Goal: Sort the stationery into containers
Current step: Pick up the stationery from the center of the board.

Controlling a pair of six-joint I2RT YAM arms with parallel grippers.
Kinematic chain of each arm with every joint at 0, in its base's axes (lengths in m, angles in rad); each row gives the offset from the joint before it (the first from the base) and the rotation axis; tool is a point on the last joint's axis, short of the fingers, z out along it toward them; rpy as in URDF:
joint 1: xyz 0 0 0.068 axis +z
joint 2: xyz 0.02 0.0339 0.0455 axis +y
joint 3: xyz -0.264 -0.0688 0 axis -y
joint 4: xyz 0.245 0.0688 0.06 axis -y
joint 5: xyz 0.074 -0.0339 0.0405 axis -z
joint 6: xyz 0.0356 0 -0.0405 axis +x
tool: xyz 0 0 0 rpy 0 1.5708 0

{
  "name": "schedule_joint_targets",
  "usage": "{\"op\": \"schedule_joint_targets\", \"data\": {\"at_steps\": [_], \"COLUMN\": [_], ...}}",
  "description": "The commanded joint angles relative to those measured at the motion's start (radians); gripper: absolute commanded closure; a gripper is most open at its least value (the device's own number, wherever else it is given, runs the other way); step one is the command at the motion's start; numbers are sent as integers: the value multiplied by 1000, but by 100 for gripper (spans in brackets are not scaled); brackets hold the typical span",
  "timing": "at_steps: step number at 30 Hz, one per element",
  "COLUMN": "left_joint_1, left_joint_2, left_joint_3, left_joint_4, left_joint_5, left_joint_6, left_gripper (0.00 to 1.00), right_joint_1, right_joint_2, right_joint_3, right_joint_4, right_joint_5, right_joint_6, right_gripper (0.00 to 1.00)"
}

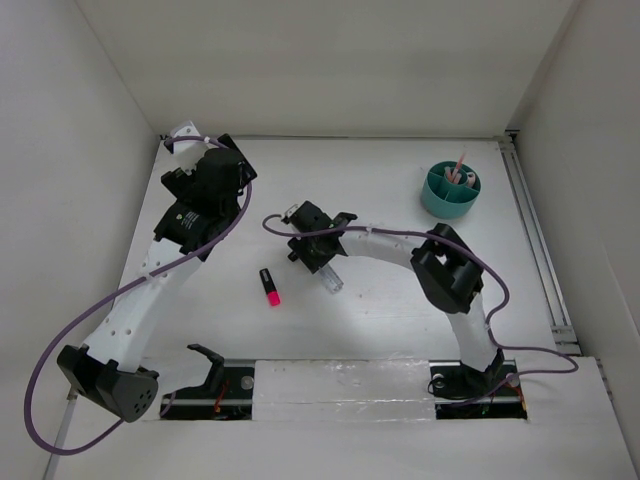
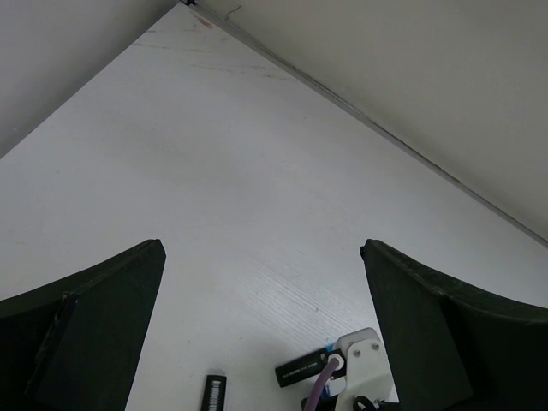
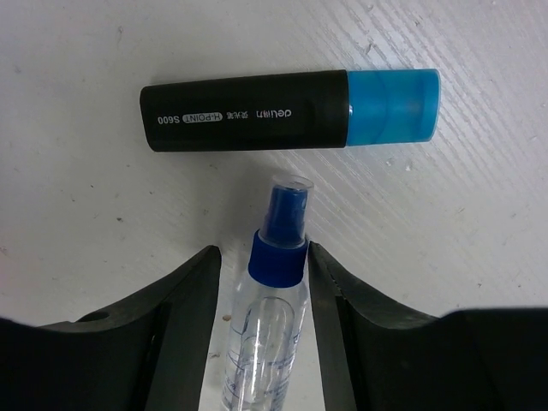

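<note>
Bottle neck between pincer fingers.

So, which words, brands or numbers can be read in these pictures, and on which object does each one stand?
"deli": on the black marker with the blue cap.
"H-POINT S600": on the same barrel; the small characters between them are too small to read.
Clear bottle between the right claw fingers: blue print, unreadable.
Pink-capped marker: too small to read.

Two white arms with black joints, black hands and trailing purple cables.
</note>
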Motion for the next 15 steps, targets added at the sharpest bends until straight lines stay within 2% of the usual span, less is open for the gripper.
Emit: {"op": "schedule_joint_targets", "data": {"at_steps": [1,8,13,15], "left_joint_1": [-1,-1,-1,-1], "left_joint_2": [-23,-32,-32,-32], "left_joint_3": [32,23,23,23], "left_joint_4": [26,26,35,35], "left_joint_5": [-1,8,8,8], "left_joint_6": [19,19,28,28], "left_gripper": [0,0,0,0], "right_joint_1": [6,-13,-31,-31], "right_joint_2": [3,30,41,41], "right_joint_3": [56,84,116,116], "right_joint_4": [-13,-45,-77,-77], "right_joint_5": [-7,-7,-7,-7], "right_joint_6": [-29,-49,-58,-68], "right_gripper": [49,55,64,64]}}
